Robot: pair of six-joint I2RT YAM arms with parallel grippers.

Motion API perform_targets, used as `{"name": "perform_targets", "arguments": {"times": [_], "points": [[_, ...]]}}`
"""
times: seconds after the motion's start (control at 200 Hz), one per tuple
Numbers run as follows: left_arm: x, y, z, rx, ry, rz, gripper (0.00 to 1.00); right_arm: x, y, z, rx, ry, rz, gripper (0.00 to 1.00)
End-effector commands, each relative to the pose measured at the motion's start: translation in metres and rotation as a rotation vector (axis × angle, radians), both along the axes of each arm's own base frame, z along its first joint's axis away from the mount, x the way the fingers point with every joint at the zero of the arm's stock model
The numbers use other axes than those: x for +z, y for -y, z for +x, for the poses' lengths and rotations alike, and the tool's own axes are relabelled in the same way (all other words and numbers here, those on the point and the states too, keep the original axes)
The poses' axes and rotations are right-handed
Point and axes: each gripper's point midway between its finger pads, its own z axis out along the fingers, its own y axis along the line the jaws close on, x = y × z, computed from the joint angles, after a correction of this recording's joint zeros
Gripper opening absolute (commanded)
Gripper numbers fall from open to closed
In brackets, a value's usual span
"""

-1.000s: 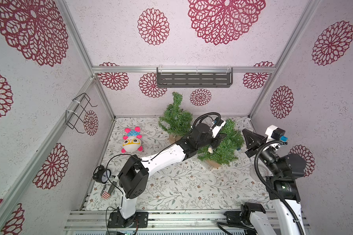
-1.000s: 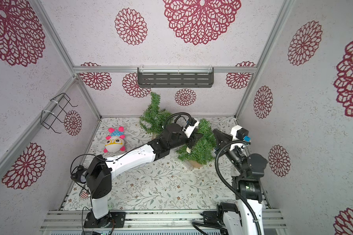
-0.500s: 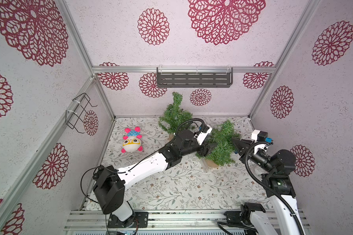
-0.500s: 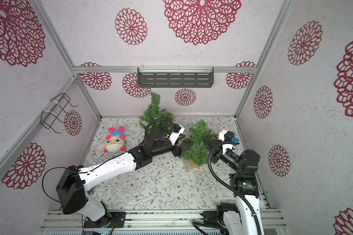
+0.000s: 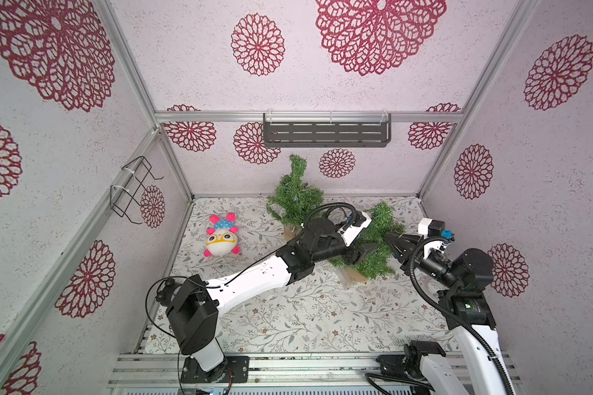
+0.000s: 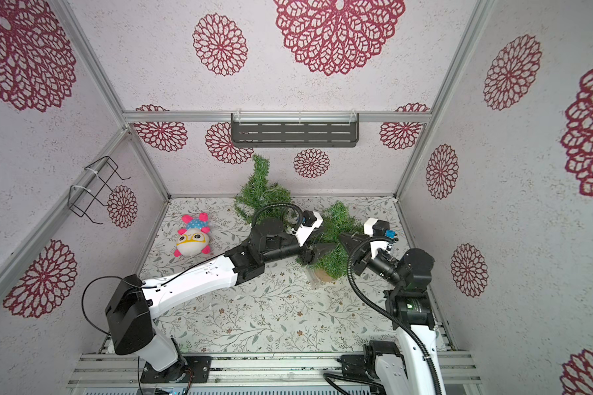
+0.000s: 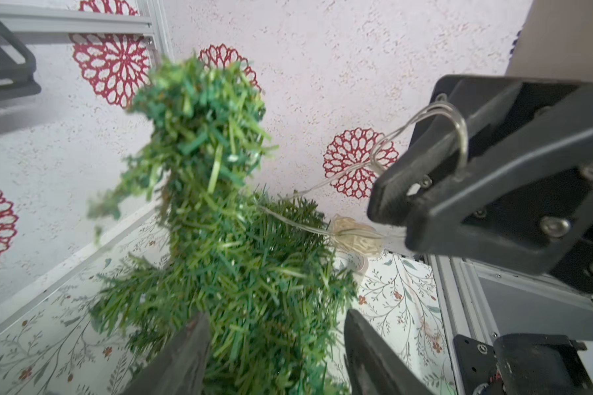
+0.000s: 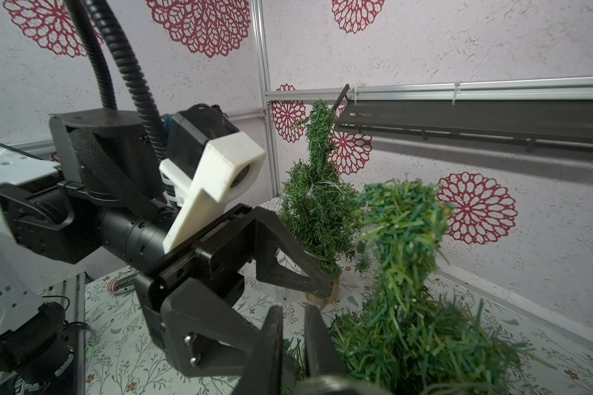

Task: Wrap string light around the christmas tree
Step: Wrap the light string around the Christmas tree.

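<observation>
In both top views, a second tree point(image 5: 295, 201), a plush toy point(image 5: 221, 236) and a wall shelf point(image 5: 326, 135) lie beyond the christmas tree point(image 5: 374, 270). It stands upright right of the table's point(image 5: 288, 325) centre, long axis vertical, partly masked by the outstretched left arm point(image 5: 254, 284). The left gripper point(image 7: 276, 314) holds its fingers wide astride the foliage; the right gripper point(image 7: 391, 201), opposite, is narrowly parted, the string light point(image 7: 355, 236) looped over one finger point(image 7: 435, 143).

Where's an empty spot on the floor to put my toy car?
Widest bare patch: front of the mat, between the left arm and right arm. Smaller gap between the plush toy and the back tree. Crowded around the near tree, where both arms meet.
</observation>
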Motion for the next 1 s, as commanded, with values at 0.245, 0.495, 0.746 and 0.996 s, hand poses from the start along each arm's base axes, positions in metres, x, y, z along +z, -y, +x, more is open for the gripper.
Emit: {"name": "perform_targets", "arguments": {"times": [0.245,0.495,0.746,0.996], "points": [[-0.017,-0.029,0.003,0.086,-0.052,-0.017,0.64,-0.037,0.025,-0.005,-0.232,-0.354,-0.008,0.52],[-0.035,-0.058,0.012,0.197,-0.081,0.029,0.61,0.003,0.002,-0.012,-0.067,-0.282,0.124,0.51],[-0.047,-0.095,0.003,0.275,-0.144,0.031,0.60,-0.022,-0.029,-0.038,0.125,-0.349,-0.074,0.50],[-0.028,-0.104,0.004,0.300,-0.131,0.019,0.68,-0.050,-0.035,-0.049,0.147,-0.470,-0.155,0.53]]}}
